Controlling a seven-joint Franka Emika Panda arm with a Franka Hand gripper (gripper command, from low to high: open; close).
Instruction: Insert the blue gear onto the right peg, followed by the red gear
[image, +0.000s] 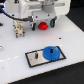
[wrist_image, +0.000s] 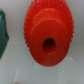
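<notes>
Red gear (wrist_image: 48, 37) close-up only in wrist view; blue gear (image: 50, 53) on plate only in exterior; gripper state unclear.

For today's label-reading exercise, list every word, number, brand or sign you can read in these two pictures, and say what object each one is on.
No readable text, numbers or signs in either picture.
Red gear: plain toothed surface, no markings.
Blue gear: no markings visible.
White plate: black border only, no lettering.
Robot arm's white body: too blurred to tell whether it carries any label.
</notes>
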